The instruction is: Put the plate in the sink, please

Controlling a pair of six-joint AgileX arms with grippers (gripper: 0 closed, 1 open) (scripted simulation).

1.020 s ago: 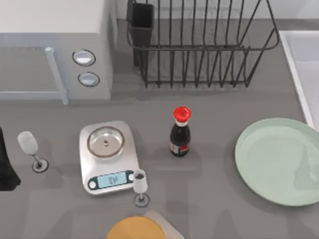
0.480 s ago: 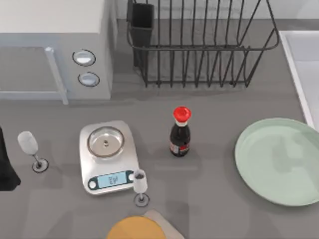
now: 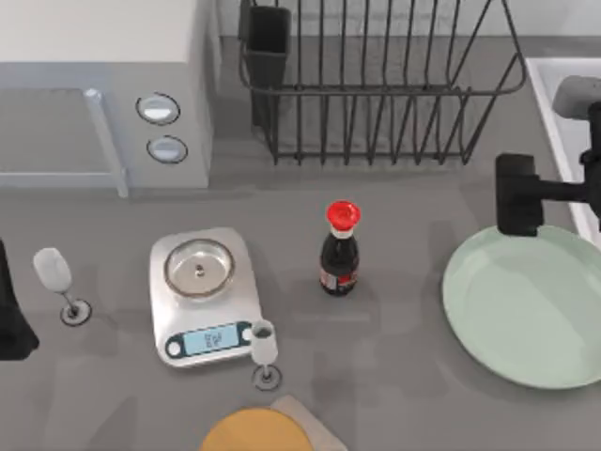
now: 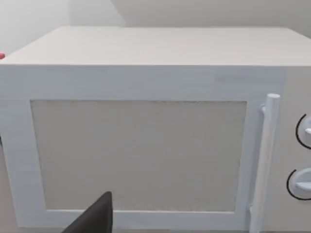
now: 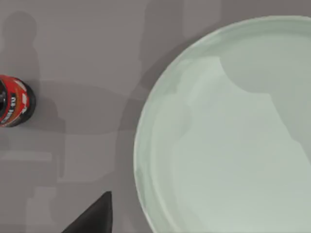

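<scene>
1. Nearest first: orange-yellow disc (image 3: 255, 430) at the front edge, then a wine glass (image 3: 265, 349) touching the scale's (image 3: 202, 295) front corner. Both well apart from the work; ignore them.
2. Plate (image 3: 528, 303) lies flat on the table at the right side, running past the top view's right edge. Nothing on it, nothing gripping it.
3. Sauce bottle (image 3: 340, 248) stands left of the plate with a clear gap. Keep any sweep away from that side.
4. Right gripper (image 3: 518, 194) hangs just behind the plate's far-left rim. Can't tell whether its fingers are wide or narrow.
5. My read: step in hand is the approach. A flat, shallow plate gives no side grip, so come down on the rim and pinch one finger over, one under.
6. Sink (image 3: 562, 113) is right behind, at the far right corner; short carry. Lift clear of its raised rim, and watch the dish rack (image 3: 376, 85) beside it.
7. Left arm (image 3: 11, 310) is parked at the left edge, facing the microwave (image 4: 146, 131).
</scene>
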